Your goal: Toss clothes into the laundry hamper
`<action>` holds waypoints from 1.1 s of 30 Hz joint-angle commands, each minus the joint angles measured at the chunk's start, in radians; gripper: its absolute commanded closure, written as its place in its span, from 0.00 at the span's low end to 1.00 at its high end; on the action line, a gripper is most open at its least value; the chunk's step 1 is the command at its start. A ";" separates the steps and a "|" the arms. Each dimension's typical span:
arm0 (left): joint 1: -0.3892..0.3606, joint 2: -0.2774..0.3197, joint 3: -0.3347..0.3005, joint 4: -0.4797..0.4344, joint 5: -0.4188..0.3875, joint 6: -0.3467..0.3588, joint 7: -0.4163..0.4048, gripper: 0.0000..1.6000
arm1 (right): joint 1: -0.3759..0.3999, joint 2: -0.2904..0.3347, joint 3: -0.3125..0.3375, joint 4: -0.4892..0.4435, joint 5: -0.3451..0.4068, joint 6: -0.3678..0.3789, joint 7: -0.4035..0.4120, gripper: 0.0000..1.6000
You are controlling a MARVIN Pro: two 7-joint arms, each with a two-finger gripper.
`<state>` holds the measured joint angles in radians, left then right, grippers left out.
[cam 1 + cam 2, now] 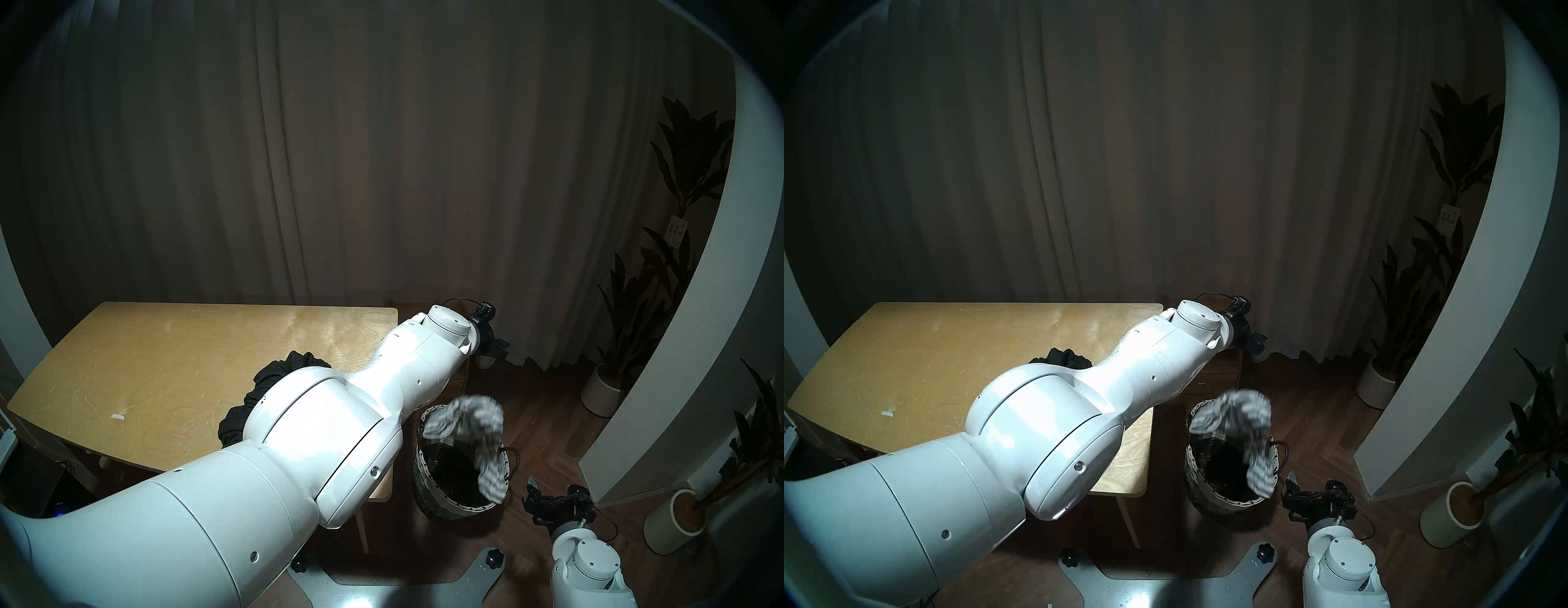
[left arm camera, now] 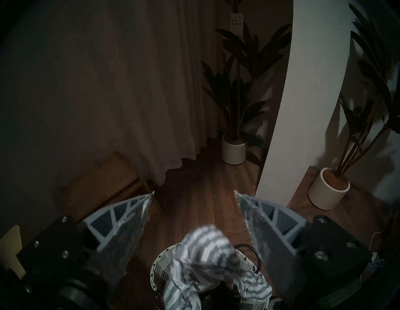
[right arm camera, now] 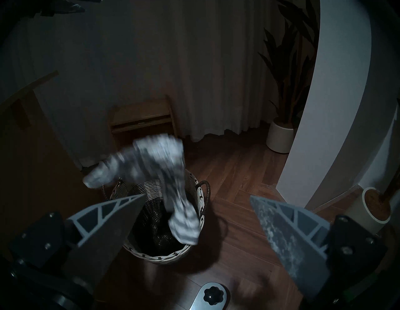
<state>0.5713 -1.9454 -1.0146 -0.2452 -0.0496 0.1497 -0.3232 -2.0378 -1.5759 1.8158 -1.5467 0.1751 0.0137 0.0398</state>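
Note:
The grey-and-white striped garment (image 1: 471,420) is blurred in mid-air over the mouth of the woven laundry hamper (image 1: 428,488), one end hanging inside; no gripper touches it. It also shows in the left wrist view (image 2: 205,249) and the right wrist view (image 3: 155,155). My left gripper (image 1: 500,346) is open and empty, high above the hamper (image 2: 155,266), past the table's right end. My right gripper (image 3: 198,196) is open and empty, low beside the hamper (image 3: 164,258). A black garment (image 1: 292,365) lies on the table, partly hidden by my left arm. The hamper's inside is dark.
The wooden table (image 1: 169,361) stands left of the hamper. A brown wooden shelf unit (image 3: 140,119) stands behind it by the curtain. Potted plants (image 1: 602,390) (image 1: 674,522) and a white wall (image 1: 679,339) are to the right. My base plate (image 1: 424,581) lies in front.

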 commanded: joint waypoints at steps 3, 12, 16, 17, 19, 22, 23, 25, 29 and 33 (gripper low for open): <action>-0.053 0.007 -0.022 0.009 -0.018 -0.081 -0.042 0.35 | 0.014 0.012 -0.009 -0.024 -0.008 -0.006 0.009 0.00; -0.112 0.079 -0.072 -0.084 -0.049 -0.160 -0.070 0.00 | 0.031 0.019 -0.019 -0.051 -0.015 -0.014 0.019 0.00; -0.135 0.129 -0.102 -0.136 -0.056 -0.177 -0.049 0.00 | 0.059 0.027 -0.027 -0.078 -0.018 -0.023 0.027 0.00; -0.142 0.163 -0.122 -0.155 -0.058 -0.188 -0.039 0.00 | 0.084 0.030 -0.034 -0.102 -0.017 -0.028 0.034 0.00; -0.154 0.184 -0.138 -0.177 -0.058 -0.191 -0.028 0.00 | 0.108 0.032 -0.045 -0.126 -0.017 -0.034 0.041 0.00; -0.178 0.224 -0.168 -0.205 -0.060 -0.196 -0.008 0.00 | 0.151 0.034 -0.066 -0.168 -0.017 -0.045 0.056 0.00; -0.193 0.244 -0.176 -0.210 -0.060 -0.199 -0.002 0.00 | 0.162 0.034 -0.073 -0.184 -0.017 -0.046 0.060 0.00; -0.186 0.241 -0.186 -0.217 -0.059 -0.201 0.006 0.00 | 0.164 0.035 -0.082 -0.183 -0.016 -0.052 0.064 0.00; -0.231 0.315 -0.230 -0.228 -0.057 -0.206 0.042 0.00 | 0.223 0.025 -0.138 -0.249 -0.017 -0.055 0.087 0.00; -0.220 0.367 -0.266 -0.221 -0.051 -0.203 0.075 0.00 | 0.257 0.013 -0.193 -0.277 -0.018 -0.053 0.104 0.00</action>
<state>0.4167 -1.6862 -1.2290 -0.4383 -0.1110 -0.0402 -0.2925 -1.8750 -1.5425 1.6944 -1.7418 0.1565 -0.0229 0.1161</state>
